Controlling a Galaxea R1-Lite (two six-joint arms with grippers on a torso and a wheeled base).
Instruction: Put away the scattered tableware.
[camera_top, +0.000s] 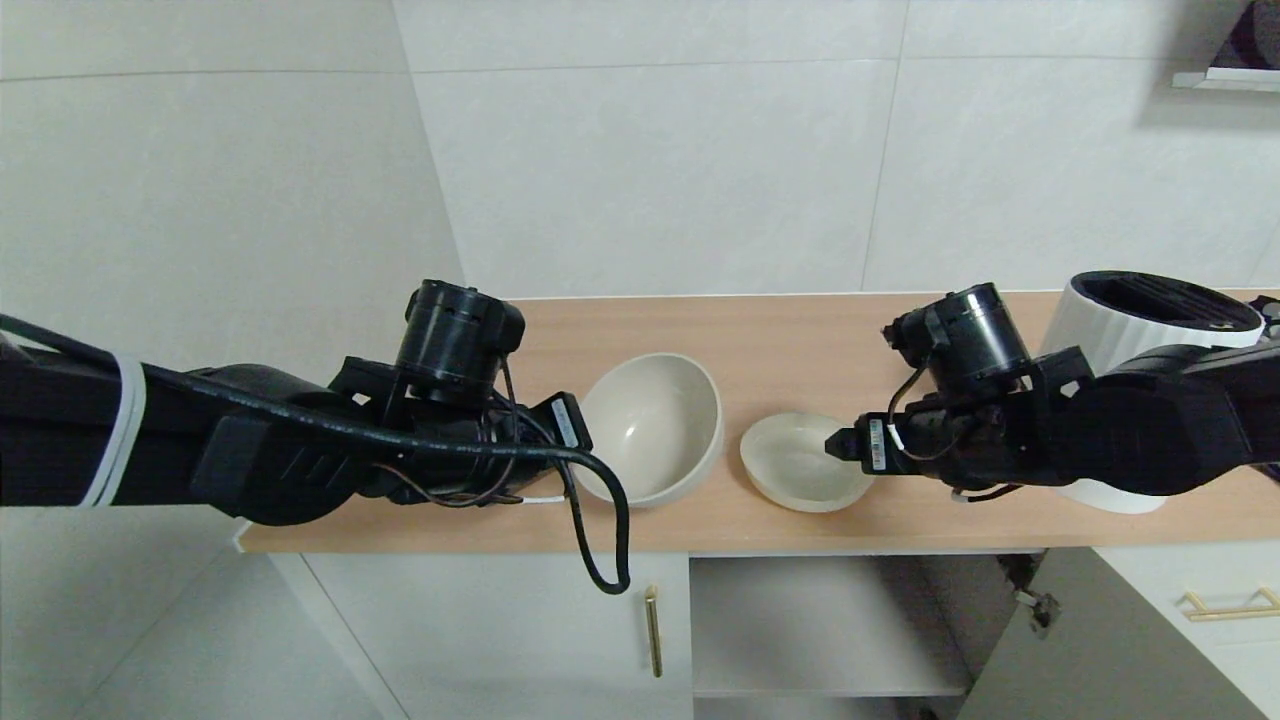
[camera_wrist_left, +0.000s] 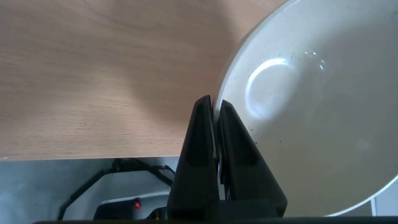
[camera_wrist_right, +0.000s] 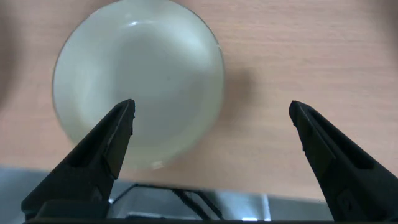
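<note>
A large cream bowl (camera_top: 650, 425) (camera_wrist_left: 311, 112) stands tilted on the wooden counter (camera_top: 800, 330), with my left gripper (camera_top: 578, 440) (camera_wrist_left: 214, 107) shut on its left rim. Just right of it a smaller pale bowl (camera_top: 800, 462) (camera_wrist_right: 140, 81) rests on the counter near the front edge. My right gripper (camera_top: 838, 445) (camera_wrist_right: 211, 107) hangs open at that bowl's right side, one finger over the bowl and the other over bare wood, holding nothing.
A tall white ribbed container (camera_top: 1150, 330) stands at the counter's right end behind my right arm. Below the counter an open cabinet shelf (camera_top: 820, 620) shows, its door (camera_top: 1040, 620) swung out to the right. A tiled wall backs the counter.
</note>
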